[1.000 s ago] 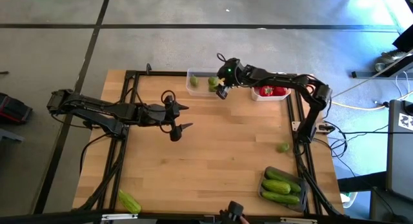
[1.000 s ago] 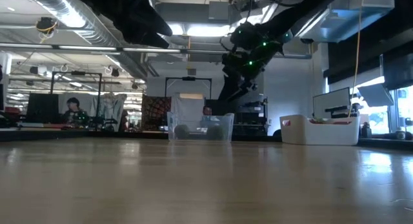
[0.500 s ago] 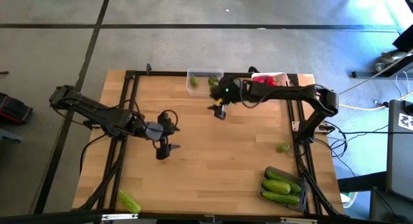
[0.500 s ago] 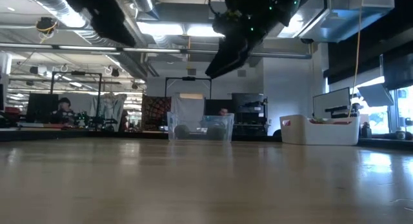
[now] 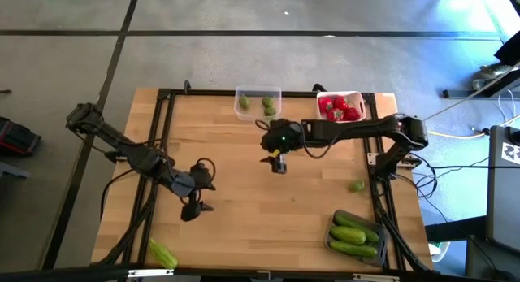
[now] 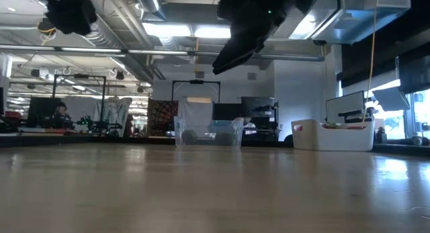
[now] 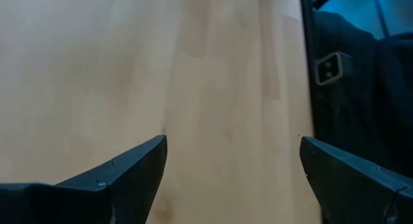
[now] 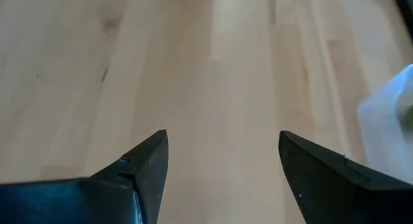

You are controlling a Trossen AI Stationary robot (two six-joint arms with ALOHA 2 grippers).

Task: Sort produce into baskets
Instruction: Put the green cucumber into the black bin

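The clear basket (image 5: 257, 101) at the far edge holds olive-green fruits. Beside it, the white basket (image 5: 340, 107) holds red pieces. The dark grey basket (image 5: 355, 233) at the near right holds cucumbers. One green fruit (image 5: 357, 185) lies loose by the right rail. One cucumber (image 5: 162, 253) lies loose at the near left corner. My right gripper (image 5: 278, 162) hangs open over bare wood near the table's middle, with nothing between its fingers (image 8: 222, 137). My left gripper (image 5: 195, 207) hangs open over the left half, also with nothing in it (image 7: 232, 143).
Black frame rails (image 5: 162, 144) run along the table's left, right and far sides. Bare wood lies between the two grippers and the near edge. In the low view the clear basket (image 6: 208, 133) and the white basket (image 6: 332, 134) stand at the far edge.
My right gripper has swung from over the clear basket toward the near edge, out over the table's middle. My left gripper has swung toward the near left corner and turned. Both have stayed open. No produce has moved.
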